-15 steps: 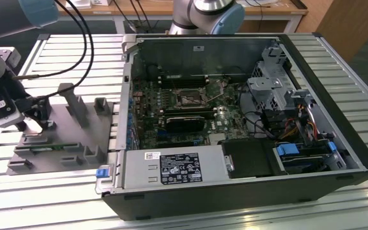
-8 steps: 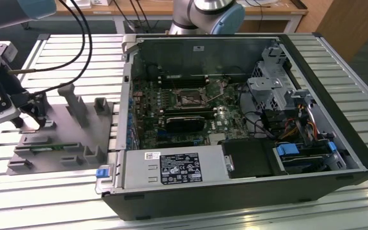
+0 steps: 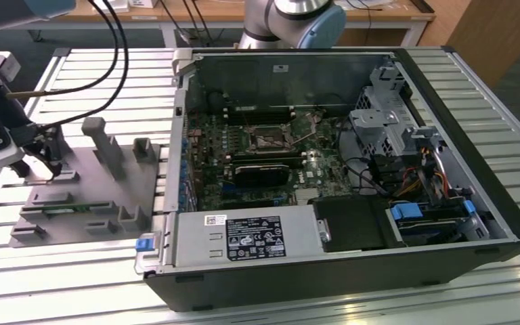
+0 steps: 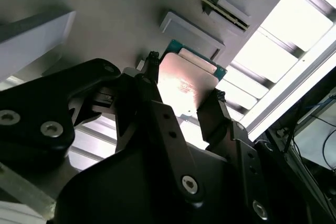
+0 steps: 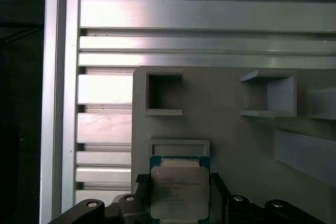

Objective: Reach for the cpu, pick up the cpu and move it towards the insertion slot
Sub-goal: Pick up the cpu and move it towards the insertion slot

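The cpu (image 5: 179,195) is a small square chip with a silvery top and a green rim. It sits between my black fingers in both wrist views, and my gripper (image 5: 177,181) is shut on its two opposite edges. The cpu (image 4: 186,85) hangs just off a shallow square recess (image 5: 178,144) in the grey fixture plate (image 3: 75,203). My gripper (image 3: 38,168) is at the exterior view's left, low over that plate. The insertion slot (image 3: 267,141), a dark square socket with a metal frame and thin lever, lies on the motherboard inside the open computer case, far to the exterior view's right of my gripper.
Grey blocks and posts (image 3: 106,145) stand on the fixture plate beside my gripper. The case's metal side wall (image 3: 181,135) rises between the plate and the motherboard. A long black card (image 3: 260,175) lies just below the socket. Cables (image 3: 106,61) trail over the slatted aluminium table.
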### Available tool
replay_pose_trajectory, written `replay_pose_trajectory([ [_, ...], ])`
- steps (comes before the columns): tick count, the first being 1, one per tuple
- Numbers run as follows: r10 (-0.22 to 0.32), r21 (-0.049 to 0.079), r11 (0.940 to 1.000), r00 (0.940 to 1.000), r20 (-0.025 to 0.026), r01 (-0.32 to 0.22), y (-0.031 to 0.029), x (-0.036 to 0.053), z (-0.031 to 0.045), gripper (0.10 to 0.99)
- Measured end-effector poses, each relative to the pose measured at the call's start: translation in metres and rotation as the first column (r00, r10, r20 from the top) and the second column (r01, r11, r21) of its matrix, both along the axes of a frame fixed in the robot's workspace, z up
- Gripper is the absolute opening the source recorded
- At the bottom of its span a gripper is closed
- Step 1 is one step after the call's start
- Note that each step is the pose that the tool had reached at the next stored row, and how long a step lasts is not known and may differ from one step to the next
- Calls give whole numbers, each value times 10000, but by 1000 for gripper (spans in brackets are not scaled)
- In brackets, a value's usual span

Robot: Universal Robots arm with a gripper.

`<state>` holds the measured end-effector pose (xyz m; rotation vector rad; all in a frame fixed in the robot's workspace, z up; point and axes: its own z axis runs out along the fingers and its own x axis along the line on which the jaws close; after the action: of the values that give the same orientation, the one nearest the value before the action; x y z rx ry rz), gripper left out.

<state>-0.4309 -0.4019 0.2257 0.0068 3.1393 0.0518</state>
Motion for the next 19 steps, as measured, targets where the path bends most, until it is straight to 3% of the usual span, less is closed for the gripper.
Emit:
replay_pose_trajectory([
  [6, 0, 1, 10000, 10000, 2, 0, 0, 0, 104, 541],
  [19, 0, 0, 10000, 10000, 0, 0, 0, 0, 439, 541],
])
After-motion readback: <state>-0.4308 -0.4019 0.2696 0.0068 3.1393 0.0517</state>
